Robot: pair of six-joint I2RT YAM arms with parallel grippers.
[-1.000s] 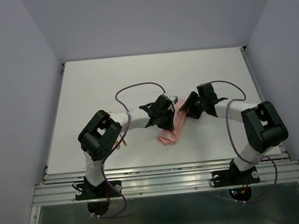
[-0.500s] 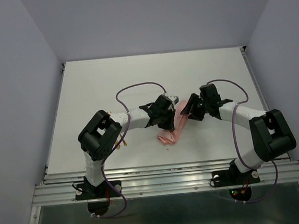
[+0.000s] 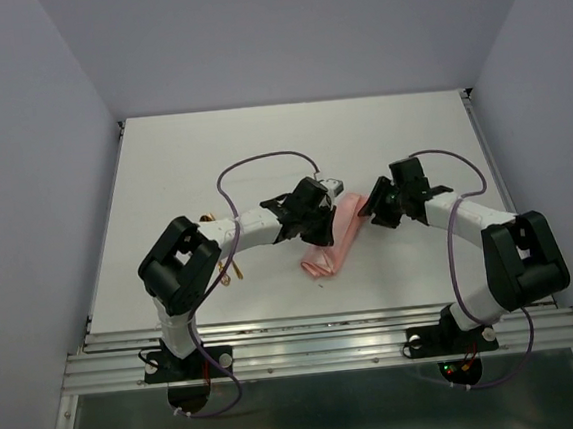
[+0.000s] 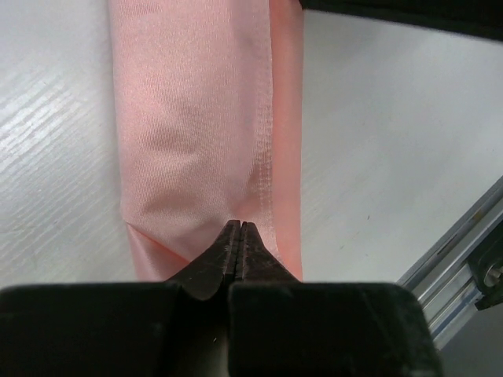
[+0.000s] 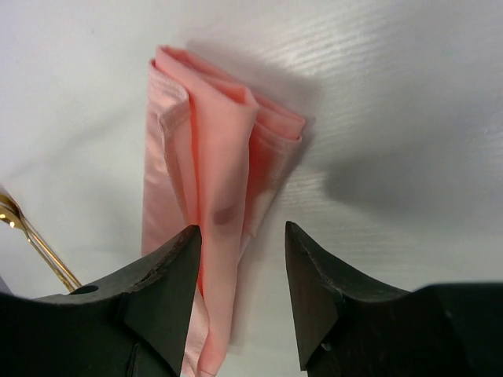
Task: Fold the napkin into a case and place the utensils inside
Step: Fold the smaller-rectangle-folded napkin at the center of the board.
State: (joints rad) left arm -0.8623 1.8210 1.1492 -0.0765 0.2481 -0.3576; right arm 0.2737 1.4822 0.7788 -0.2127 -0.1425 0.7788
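The salmon-pink napkin [image 3: 334, 238] lies as a narrow layered strip, the case, slanting across the table's middle. My left gripper [image 3: 324, 225] is shut, its tips [image 4: 238, 225] just above the cloth [image 4: 189, 118] beside a seam; whether any cloth is caught between them does not show. My right gripper [image 3: 370, 210] stands open at the strip's far end, its fingers [image 5: 169, 267] either side of a raised fold of the napkin [image 5: 212, 133]. A gold utensil [image 5: 31, 236] pokes in at the left of the right wrist view. Gold utensils [image 3: 225, 272] lie by the left arm's elbow.
The left arm's purple cable [image 3: 262, 161] loops above the table behind the napkin. A metal rail [image 3: 316, 324] runs along the table's near edge, also seen as a rail [image 4: 464, 267] at the right of the left wrist view. Grey walls close in both sides.
My right gripper has drawn slightly back to the right, uncovering the strip's far end. The left arm's elbow swung left and down; its gripper stayed shut and rose slightly.
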